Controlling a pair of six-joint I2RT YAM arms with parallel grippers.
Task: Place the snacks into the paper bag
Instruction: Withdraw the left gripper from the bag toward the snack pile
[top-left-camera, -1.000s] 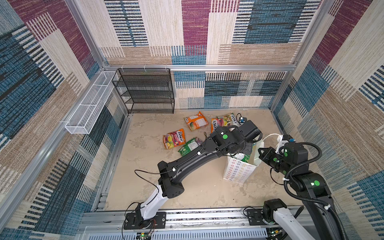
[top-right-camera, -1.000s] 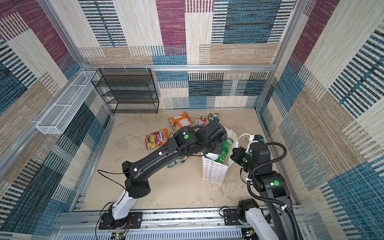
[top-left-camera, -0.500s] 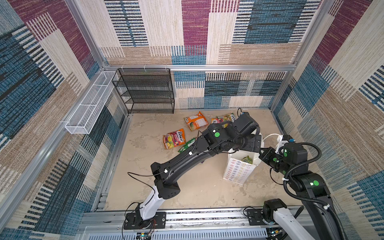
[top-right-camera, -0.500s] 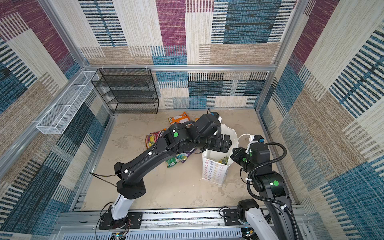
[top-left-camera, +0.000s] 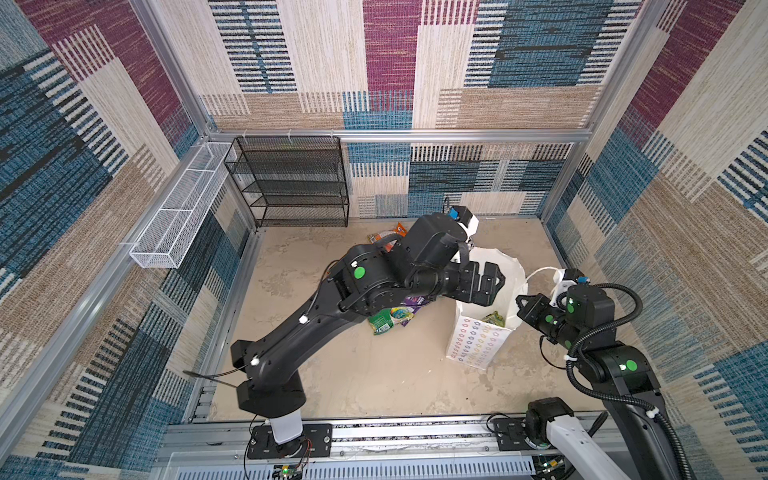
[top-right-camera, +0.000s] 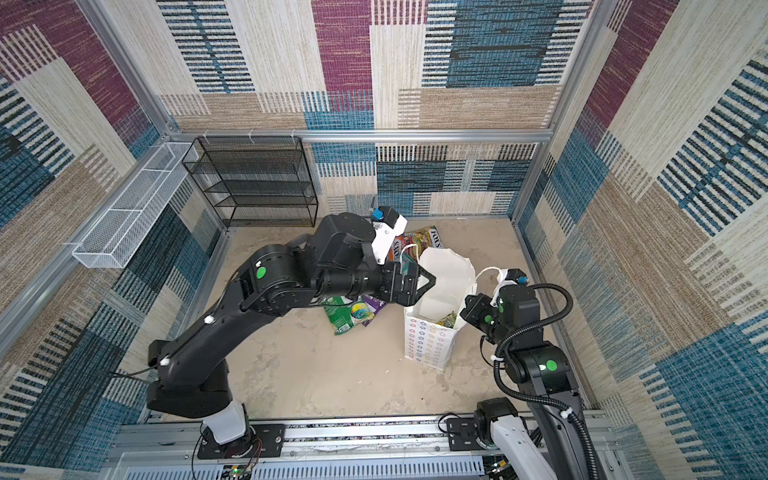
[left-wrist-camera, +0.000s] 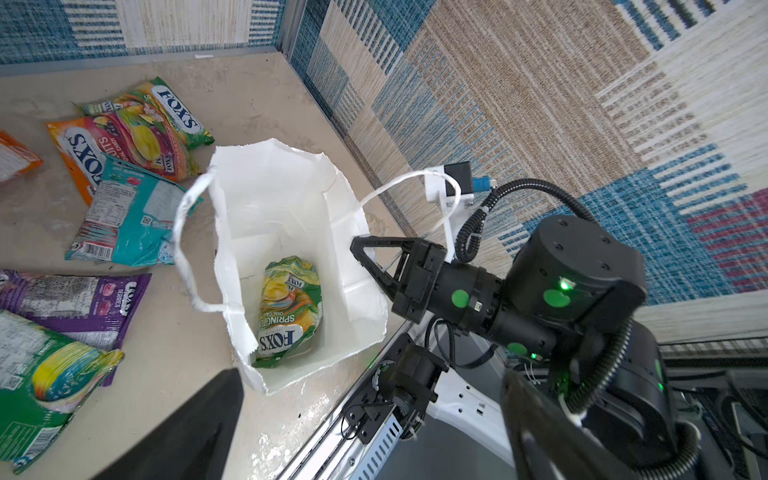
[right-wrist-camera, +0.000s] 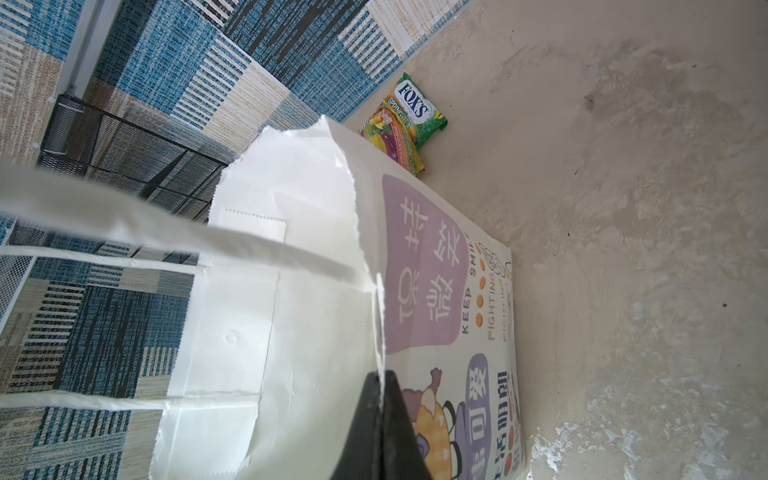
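The white paper bag (top-left-camera: 478, 345) (top-right-camera: 428, 345) stands open on the floor, right of the middle. A green snack (left-wrist-camera: 291, 307) (top-left-camera: 493, 319) lies at its bottom. My left gripper (top-left-camera: 496, 286) (top-right-camera: 424, 289) (left-wrist-camera: 372, 374) hangs open and empty above the bag's mouth. My right gripper (top-left-camera: 521, 303) (left-wrist-camera: 365, 253) (right-wrist-camera: 380, 378) is shut on the bag's rim (right-wrist-camera: 376, 299) on the right side. Loose snacks lie on the floor left of and behind the bag: teal (left-wrist-camera: 124, 220), multicolour (left-wrist-camera: 116, 141), purple (left-wrist-camera: 79, 299) and green (top-left-camera: 388, 320) packets.
A black wire rack (top-left-camera: 291, 183) stands against the back wall. On the left wall hangs a white wire basket (top-left-camera: 178, 208). Carpeted walls close in on three sides, and a metal rail (top-left-camera: 374, 432) runs along the front edge.
My left gripper has opened and risen out of the bag. The green snack it held now lies at the bag's bottom. The right gripper has kept its hold on the rim.
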